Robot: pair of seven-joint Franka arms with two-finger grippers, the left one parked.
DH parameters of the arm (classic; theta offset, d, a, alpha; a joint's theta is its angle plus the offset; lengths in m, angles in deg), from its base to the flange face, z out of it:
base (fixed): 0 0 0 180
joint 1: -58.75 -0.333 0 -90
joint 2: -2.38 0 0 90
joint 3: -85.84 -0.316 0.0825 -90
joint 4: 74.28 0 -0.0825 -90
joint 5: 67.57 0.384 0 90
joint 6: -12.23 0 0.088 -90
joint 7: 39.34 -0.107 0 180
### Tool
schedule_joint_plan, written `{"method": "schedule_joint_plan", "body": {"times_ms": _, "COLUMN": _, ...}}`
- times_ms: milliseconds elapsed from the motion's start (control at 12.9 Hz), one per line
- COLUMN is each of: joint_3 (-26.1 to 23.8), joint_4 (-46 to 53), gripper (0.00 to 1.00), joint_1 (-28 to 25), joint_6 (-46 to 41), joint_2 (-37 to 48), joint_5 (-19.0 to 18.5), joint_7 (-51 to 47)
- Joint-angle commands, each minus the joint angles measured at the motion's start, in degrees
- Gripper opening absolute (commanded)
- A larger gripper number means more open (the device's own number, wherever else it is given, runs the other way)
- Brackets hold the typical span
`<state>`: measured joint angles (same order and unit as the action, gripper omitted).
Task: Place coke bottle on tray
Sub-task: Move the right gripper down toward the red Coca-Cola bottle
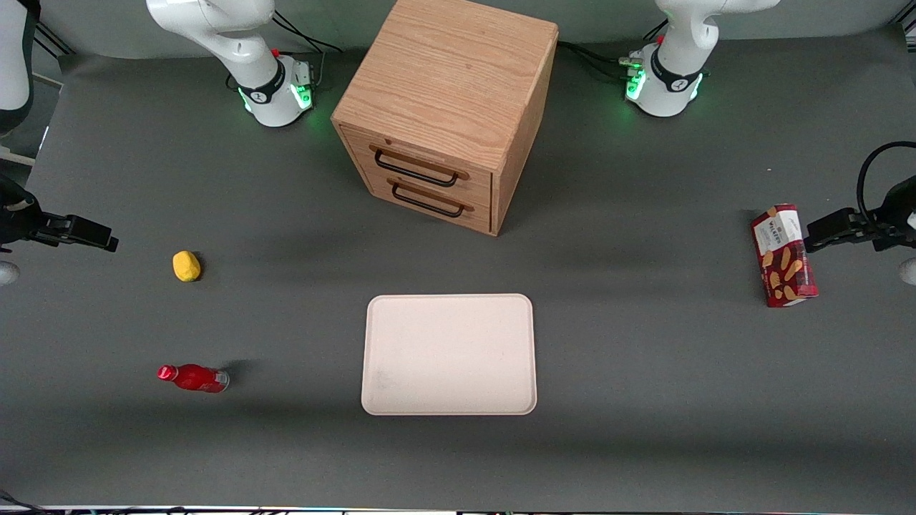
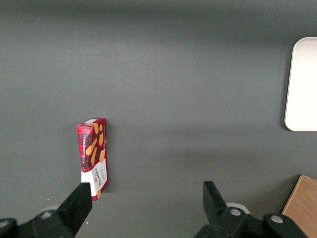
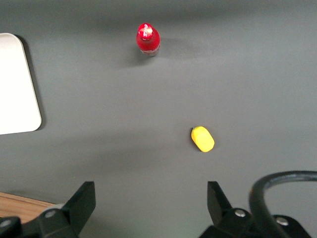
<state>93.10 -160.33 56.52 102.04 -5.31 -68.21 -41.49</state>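
- Below the gripper (image 3: pixel 148 203): bare mat; fingers spread apart, holding nothing, raised for approach.
- Ahead of it: coke bottle (image 3: pixel 148 39), upright, ungrasped.
- Well apart sideways: tray (image 3: pixel 15 89), awaiting the bottle.
- Nearer the gripper: yellow lump (image 3: pixel 202 139), irrelevant.

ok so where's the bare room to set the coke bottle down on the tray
The whole tray is bare. The table between it and the coke bottle is open too. The open tool hovers at the working arm's end, off to one side of the yellow object. Only the drawer cabinet crowds anything.
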Motion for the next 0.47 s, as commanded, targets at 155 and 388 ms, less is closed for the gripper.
{"method": "schedule_joint_plan", "body": {"times_ms": 155, "joint_3": -0.1, "joint_4": 0.4, "gripper": 1.0, "joint_1": 0.0, "joint_6": 0.3, "joint_2": 0.0, "joint_5": 0.5, "joint_7": 1.2}}
{"method": "schedule_joint_plan", "body": {"times_ms": 388, "joint_3": -0.4, "joint_4": 1.0, "gripper": 1.0, "joint_1": -0.2, "joint_6": 0.4, "joint_2": -0.7, "joint_5": 0.4, "joint_7": 1.4}}
